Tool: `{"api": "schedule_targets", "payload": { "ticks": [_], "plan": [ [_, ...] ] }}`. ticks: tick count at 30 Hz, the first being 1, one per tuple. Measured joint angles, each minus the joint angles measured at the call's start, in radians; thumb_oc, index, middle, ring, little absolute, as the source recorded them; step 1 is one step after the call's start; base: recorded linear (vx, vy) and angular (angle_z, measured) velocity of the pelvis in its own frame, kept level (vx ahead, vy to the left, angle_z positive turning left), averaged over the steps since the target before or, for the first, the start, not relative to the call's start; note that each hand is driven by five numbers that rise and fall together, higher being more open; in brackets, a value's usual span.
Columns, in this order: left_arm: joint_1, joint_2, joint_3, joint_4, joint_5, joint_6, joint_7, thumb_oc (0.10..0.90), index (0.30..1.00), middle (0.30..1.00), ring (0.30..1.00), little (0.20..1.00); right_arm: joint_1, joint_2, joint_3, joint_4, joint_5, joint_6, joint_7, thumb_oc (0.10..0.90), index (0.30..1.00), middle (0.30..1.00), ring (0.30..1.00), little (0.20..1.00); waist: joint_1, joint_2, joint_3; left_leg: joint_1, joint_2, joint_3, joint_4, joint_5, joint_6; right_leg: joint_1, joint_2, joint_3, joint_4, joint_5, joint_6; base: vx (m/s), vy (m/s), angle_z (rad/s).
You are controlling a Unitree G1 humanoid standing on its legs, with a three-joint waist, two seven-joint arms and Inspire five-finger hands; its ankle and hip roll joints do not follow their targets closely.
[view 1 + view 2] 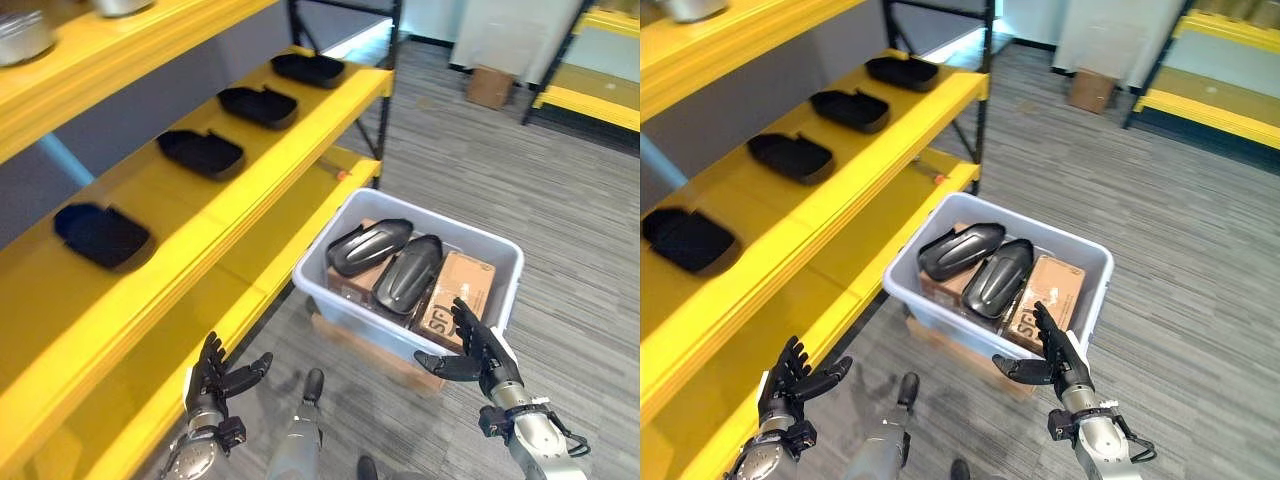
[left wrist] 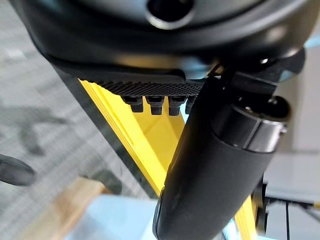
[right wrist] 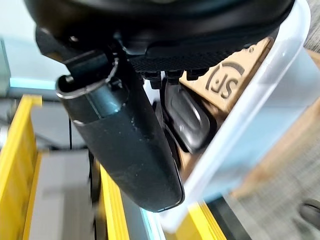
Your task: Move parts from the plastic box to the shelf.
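Observation:
A pale grey plastic box [image 1: 500, 262] stands on the floor in front of me, holding two dark glossy shell-shaped parts [image 1: 368, 246] [image 1: 408, 273] on top of cardboard cartons [image 1: 458, 288]. Several more dark parts [image 1: 200, 152] lie in a row on the yellow shelf [image 1: 250, 170]. My right hand [image 1: 484, 352] is open and empty, just before the box's near rim, fingers straight. The right wrist view shows a dark part [image 3: 187, 116] inside the box past that hand. My left hand [image 1: 212, 381] is open and empty, low beside the shelf's lowest board.
The yellow shelving fills the left side, with a black upright [image 1: 385, 90] at its far end. The box rests on a wooden block [image 1: 350, 335]. A cardboard carton [image 1: 490, 86] and another yellow rack [image 1: 590, 100] stand far back on the grey floor.

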Motion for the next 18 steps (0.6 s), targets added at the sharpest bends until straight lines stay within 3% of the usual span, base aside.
{"api": "schedule_targets", "payload": {
  "ticks": [1, 2, 3, 4, 6, 7, 8, 11, 12, 18],
  "plan": [
    [-0.021, 0.001, -0.009, -0.001, 0.0, -0.001, -0.006, 0.9, 1.0, 1.0, 1.0, 1.0, 0.023, -0.005, -0.018, -0.013, 0.0, 0.002, 0.0, 0.9, 1.0, 1.0, 1.0, 1.0, -0.019, 0.004, -0.003, 0.018, 0.003, 0.024, 0.002, -0.001, 0.002, 0.016, -0.011, 0.001, -0.002, -0.02, 0.01, 0.25, 0.263, -0.27],
    [-0.047, 0.005, -0.017, 0.0, 0.0, 0.0, -0.012, 0.9, 1.0, 1.0, 1.0, 1.0, 0.038, 0.004, -0.039, -0.021, 0.001, 0.008, -0.003, 0.9, 1.0, 1.0, 1.0, 1.0, -0.04, -0.006, -0.003, 0.033, -0.002, 0.072, 0.005, 0.035, 0.011, 0.043, -0.038, 0.002, -0.009, -0.048, 0.03, 0.13, 0.17, -0.28],
    [-0.075, 0.015, -0.017, -0.003, -0.001, -0.001, -0.012, 0.9, 1.0, 1.0, 1.0, 1.0, 0.032, 0.008, -0.03, -0.023, 0.001, 0.01, -0.005, 0.9, 1.0, 1.0, 1.0, 1.0, -0.041, -0.031, -0.012, 0.04, -0.014, 0.139, 0.015, 0.088, 0.042, 0.03, -0.071, -0.009, 0.02, -0.07, 0.063, 0.16, 0.24, -0.61],
    [-0.134, 0.072, -0.029, -0.013, -0.018, -0.001, -0.013, 0.9, 1.0, 1.0, 1.0, 1.0, 0.006, 0.019, 0.019, -0.055, 0.001, 0.01, 0.002, 0.9, 1.0, 1.0, 1.0, 1.0, -0.043, -0.082, -0.021, 0.04, -0.07, 0.189, 0.039, 0.056, 0.093, 0.002, -0.151, -0.027, 0.058, -0.084, 0.131, 0.13, 0.207, -0.8],
    [-0.174, 0.079, -0.025, -0.014, -0.027, -0.007, -0.009, 0.9, 1.0, 1.0, 1.0, 1.0, -0.025, 0.031, 0.052, -0.063, 0.001, 0.01, 0.014, 0.9, 1.0, 1.0, 1.0, 1.0, -0.033, -0.08, -0.021, 0.049, -0.094, 0.215, 0.06, 0.021, 0.139, -0.005, -0.215, -0.063, 0.031, -0.091, 0.157, 0.08, 0.123, -0.51],
    [-0.183, 0.081, -0.024, -0.018, -0.027, -0.015, -0.01, 0.9, 1.0, 1.0, 1.0, 1.0, -0.028, 0.033, 0.063, -0.084, 0.001, 0.01, 0.033, 0.9, 1.0, 1.0, 1.0, 1.0, -0.03, -0.079, -0.021, 0.053, -0.114, 0.199, 0.069, 0.014, 0.137, 0.009, -0.25, -0.071, -0.016, -0.089, 0.16, 0.05, 0.07, -0.07],
    [-0.181, 0.081, -0.026, -0.023, -0.027, -0.022, -0.011, 0.9, 1.0, 1.0, 1.0, 1.0, -0.028, 0.034, 0.062, -0.092, 0.001, 0.01, 0.038, 0.9, 1.0, 1.0, 1.0, 1.0, -0.036, -0.078, -0.02, 0.056, -0.122, 0.2, 0.07, -0.001, 0.139, 0.002, -0.262, -0.08, -0.043, -0.081, 0.172, 0.07, 0.089, 0.06],
    [-0.133, 0.104, -0.022, -0.022, -0.028, -0.022, -0.01, 0.9, 1.0, 1.0, 1.0, 1.0, -0.021, 0.04, 0.061, -0.092, 0.001, 0.011, 0.04, 0.9, 1.0, 1.0, 1.0, 1.0, -0.03, -0.11, -0.02, 0.053, -0.14, 0.206, 0.097, -0.043, 0.11, -0.042, -0.286, -0.091, -0.037, -0.025, 0.174, 0.05, 0.051, 0.02],
    [-0.086, 0.113, -0.022, -0.021, -0.028, -0.021, -0.012, 0.9, 1.0, 1.0, 1.0, 1.0, -0.004, 0.04, 0.045, -0.094, 0.001, 0.011, 0.042, 0.9, 1.0, 1.0, 1.0, 1.0, -0.031, -0.122, -0.021, 0.042, -0.143, 0.206, 0.129, -0.07, 0.106, -0.045, -0.287, -0.093, -0.027, -0.033, 0.185, 0.04, 0.039, 0.05],
    [0.011, 0.11, -0.033, -0.022, -0.028, 0.003, -0.015, 0.9, 1.0, 1.0, 1.0, 1.0, 0.06, 0.027, -0.035, -0.095, 0.001, 0.026, 0.037, 0.9, 1.0, 1.0, 1.0, 1.0, -0.034, -0.119, -0.027, -0.03, -0.103, 0.19, 0.194, -0.076, 0.085, -0.084, -0.242, -0.115, -0.019, -0.033, 0.168, 0.03, 0.038, 0.07]
  ]
}}
